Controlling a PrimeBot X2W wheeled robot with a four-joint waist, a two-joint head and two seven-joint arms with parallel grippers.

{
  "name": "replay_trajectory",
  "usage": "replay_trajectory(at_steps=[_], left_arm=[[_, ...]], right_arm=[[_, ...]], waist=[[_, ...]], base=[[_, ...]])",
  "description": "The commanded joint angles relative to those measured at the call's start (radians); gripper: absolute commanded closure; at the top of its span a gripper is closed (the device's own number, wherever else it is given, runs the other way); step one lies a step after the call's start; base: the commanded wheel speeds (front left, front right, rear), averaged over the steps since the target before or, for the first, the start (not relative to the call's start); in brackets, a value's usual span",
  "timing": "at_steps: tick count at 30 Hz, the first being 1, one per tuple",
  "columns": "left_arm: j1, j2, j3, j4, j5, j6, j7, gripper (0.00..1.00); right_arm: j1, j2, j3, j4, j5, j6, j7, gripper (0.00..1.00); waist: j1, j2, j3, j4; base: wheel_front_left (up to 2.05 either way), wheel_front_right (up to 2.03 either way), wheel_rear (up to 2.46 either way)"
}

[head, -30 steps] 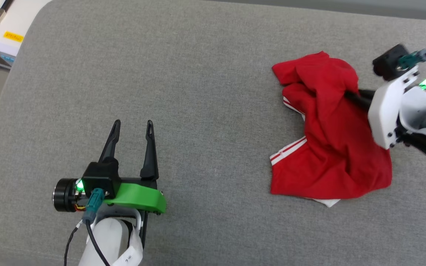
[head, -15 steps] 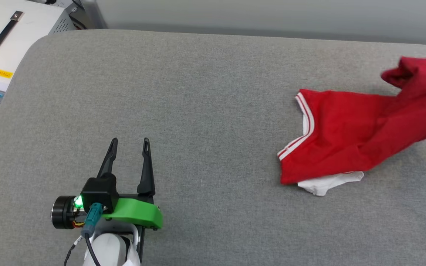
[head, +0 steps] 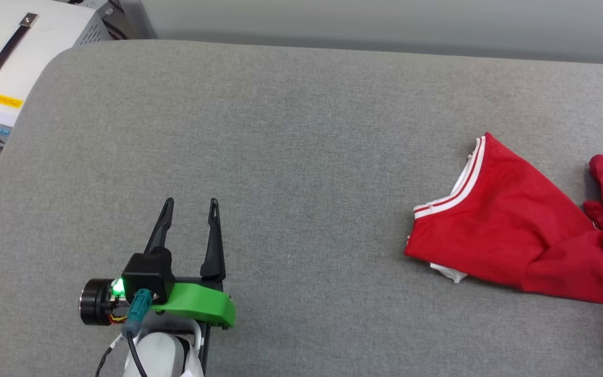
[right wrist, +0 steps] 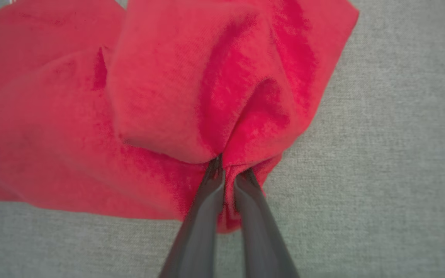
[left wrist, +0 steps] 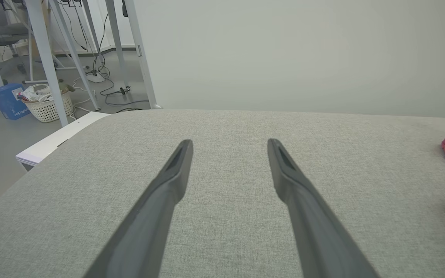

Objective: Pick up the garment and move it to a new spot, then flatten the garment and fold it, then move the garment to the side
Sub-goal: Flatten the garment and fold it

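From the head view, I see the red jersey (head: 495, 230) lying crumpled at the 3 o'clock edge of the grey padded surface (head: 280, 131). Its red-and-white striped trim faces 9 o'clock and a scrap of white fabric pokes out beneath. The frame edge cuts off its right part. My left gripper (head: 191, 201) sits at 7 o'clock, fingers spread apart with nothing between them, well apart from the jersey. The right wrist view adds the grip itself: my right gripper (right wrist: 230, 170) is pinched tight on a bunched fold of the red cloth, which billows towards 12 o'clock. The left wrist view catches a sliver of striped trim at 3 o'clock. The folds hide the shirt's front, so I cannot read any print.
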Motion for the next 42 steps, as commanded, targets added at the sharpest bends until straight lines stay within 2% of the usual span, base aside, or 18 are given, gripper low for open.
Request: replay_trajectory(at_steps=[1, 2, 5, 8, 14, 16, 20, 24, 26, 29, 33, 37, 42], left_arm=[[0.005, -0.004, 0.001, 0.004, 0.000, 0.004, -0.006, 0.00], [0.008, -0.004, 0.002, 0.005, 0.002, 0.003, -0.006, 0.00], [0.016, -0.004, 0.006, 0.008, 0.006, -0.001, -0.006, 0.00], [0.028, -0.004, 0.010, 0.004, 0.008, -0.001, -0.006, 0.00], [0.046, -0.004, 0.014, -0.006, 0.013, -0.001, -0.006, 0.00], [0.048, -0.004, 0.015, -0.010, 0.015, -0.001, -0.006, 0.00], [0.037, -0.004, 0.012, -0.021, 0.015, 0.000, -0.006, 0.00], [0.011, -0.004, 0.001, -0.028, 0.016, -0.004, -0.006, 0.00], [-0.005, -0.004, -0.003, -0.029, 0.014, -0.005, -0.006, 0.00], [-0.030, -0.004, -0.011, -0.034, 0.008, 0.000, -0.006, 0.00], [-0.058, -0.004, -0.025, -0.045, -0.006, 0.010, -0.006, 0.00], [-0.087, -0.004, -0.043, -0.052, -0.018, 0.020, -0.006, 0.00], [-0.122, -0.004, -0.063, -0.060, -0.033, 0.033, -0.006, 0.00]], right_arm=[[0.020, 0.029, -0.009, 0.008, -0.011, -0.001, -0.029, 0.44], [0.019, 0.031, -0.022, 0.009, -0.024, -0.001, -0.054, 0.00], [0.013, 0.035, -0.085, 0.000, -0.083, -0.001, -0.130, 0.00], [0.015, 0.035, -0.171, -0.036, -0.148, -0.001, -0.158, 0.00], [0.040, 0.063, -0.396, -0.199, -0.329, -0.001, -0.168, 0.00], [0.044, 0.074, -0.455, -0.281, -0.385, -0.001, -0.150, 0.00], [0.006, 0.074, -0.514, -0.453, -0.474, -0.001, 0.004, 0.00], [-0.089, 0.056, -0.471, -0.573, -0.476, -0.001, 0.254, 0.00], [-0.135, 0.018, -0.408, -0.606, -0.461, -0.001, 0.405, 0.00], [-0.211, -0.020, -0.327, -0.602, -0.412, -0.001, 0.621, 0.00], [-0.326, -0.038, -0.239, -0.555, -0.374, -0.001, 0.834, 0.00], [-0.434, -0.026, -0.160, -0.477, -0.375, -0.001, 0.956, 0.00], [-0.521, 0.004, -0.094, -0.343, -0.400, -0.001, 0.982, 0.00]], waist=[[0.0000, -0.0001, -0.015, -0.001], [0.0000, -0.0001, -0.021, -0.001], [0.0000, -0.0001, -0.045, -0.003], [0.0000, -0.0001, -0.065, -0.004], [0.0000, -0.0001, -0.081, -0.007], [0.0000, -0.0001, -0.078, -0.007], [0.0000, -0.0001, -0.051, -0.002], [0.0000, -0.0001, -0.013, 0.017], [0.0000, -0.0001, 0.008, 0.029], [0.0000, -0.0001, 0.040, 0.048], [0.0000, -0.0001, 0.090, 0.072], [0.0000, -0.0001, 0.144, 0.095], [0.0000, -0.0001, 0.204, 0.118]], base=[[0.00, 0.00, 0.00], [0.00, 0.00, 0.00], [0.00, 0.00, 0.00], [0.00, 0.00, 0.00], [0.00, 0.00, 0.00], [0.00, 0.00, 0.00], [0.00, 0.00, 0.00], [0.00, 0.00, 0.00], [0.00, 0.00, 0.00], [0.00, 0.00, 0.00], [0.00, 0.00, 0.00], [0.00, 0.00, 0.00], [0.00, 0.00, 0.00]])
